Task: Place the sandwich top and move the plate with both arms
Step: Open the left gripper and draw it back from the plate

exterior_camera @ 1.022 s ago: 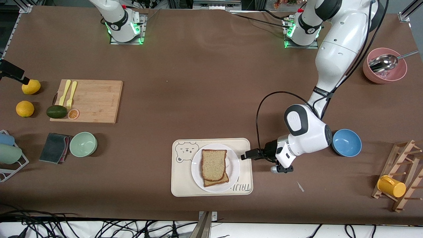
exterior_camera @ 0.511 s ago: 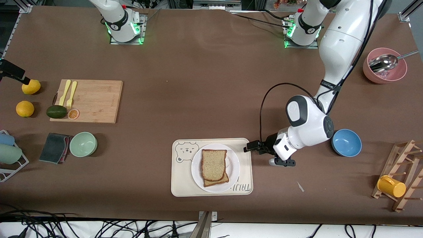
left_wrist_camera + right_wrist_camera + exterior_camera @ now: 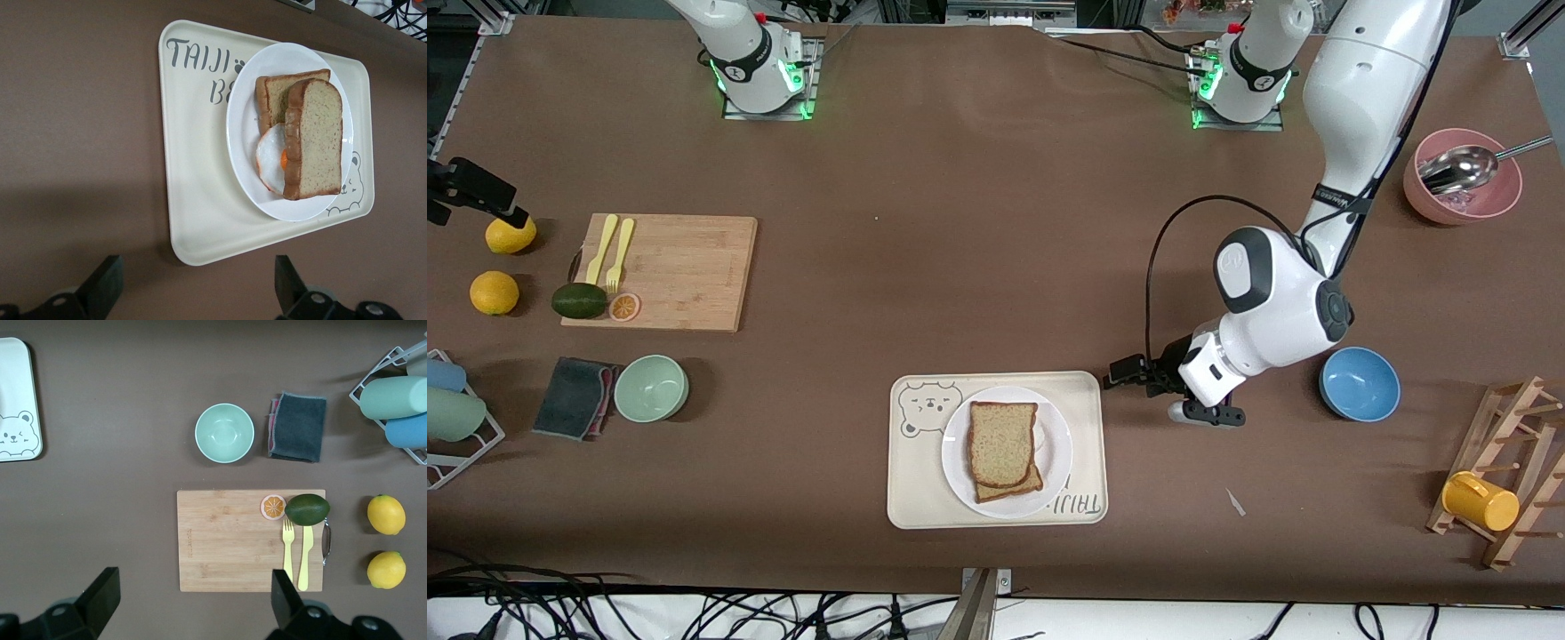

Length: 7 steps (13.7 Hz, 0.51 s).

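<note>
The sandwich top (image 3: 1002,443) already lies on the plate (image 3: 1060,449); moving it is next. The left claw (image 3: 1136,372) hovers spread beside the bear tray (image 3: 911,484); the right claw (image 3: 480,200), spread high above the table, must approach.

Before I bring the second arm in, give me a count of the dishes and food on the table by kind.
Bowls: 3, mint, blue, pink
Plate: 1
Tray: 1
Bread slices: 2, sandwich top, lower slice
Fried egg: 1
Lemons: 2
Avocado: 1
Orange slice: 1
Total: 12
</note>
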Each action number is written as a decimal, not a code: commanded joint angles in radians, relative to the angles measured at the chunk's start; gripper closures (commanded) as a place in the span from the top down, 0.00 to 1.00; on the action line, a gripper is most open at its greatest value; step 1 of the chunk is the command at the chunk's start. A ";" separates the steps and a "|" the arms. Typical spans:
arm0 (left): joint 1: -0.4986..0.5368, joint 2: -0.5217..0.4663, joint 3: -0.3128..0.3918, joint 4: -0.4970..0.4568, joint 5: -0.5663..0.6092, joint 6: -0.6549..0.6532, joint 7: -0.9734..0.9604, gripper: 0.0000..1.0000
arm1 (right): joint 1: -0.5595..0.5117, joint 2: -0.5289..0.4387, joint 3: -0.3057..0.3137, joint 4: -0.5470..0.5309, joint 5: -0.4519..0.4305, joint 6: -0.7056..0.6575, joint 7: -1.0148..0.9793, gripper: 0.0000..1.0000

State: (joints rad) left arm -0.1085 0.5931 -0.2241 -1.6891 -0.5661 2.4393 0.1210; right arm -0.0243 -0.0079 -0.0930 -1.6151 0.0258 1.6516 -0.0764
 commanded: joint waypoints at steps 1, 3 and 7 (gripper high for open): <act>0.003 -0.107 0.023 -0.090 0.105 -0.051 -0.027 1.00 | -0.006 -0.012 0.009 0.004 -0.004 0.004 -0.008 1.00; 0.004 -0.139 0.048 -0.086 0.197 -0.120 -0.060 1.00 | -0.005 -0.006 0.009 0.003 -0.006 0.002 -0.009 1.00; 0.030 -0.190 0.057 -0.089 0.241 -0.212 -0.064 1.00 | -0.003 -0.010 0.010 0.003 -0.004 -0.013 -0.009 1.00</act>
State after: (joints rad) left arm -0.0952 0.4609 -0.1679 -1.7361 -0.3561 2.2698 0.0759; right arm -0.0239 -0.0078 -0.0893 -1.6150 0.0258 1.6514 -0.0765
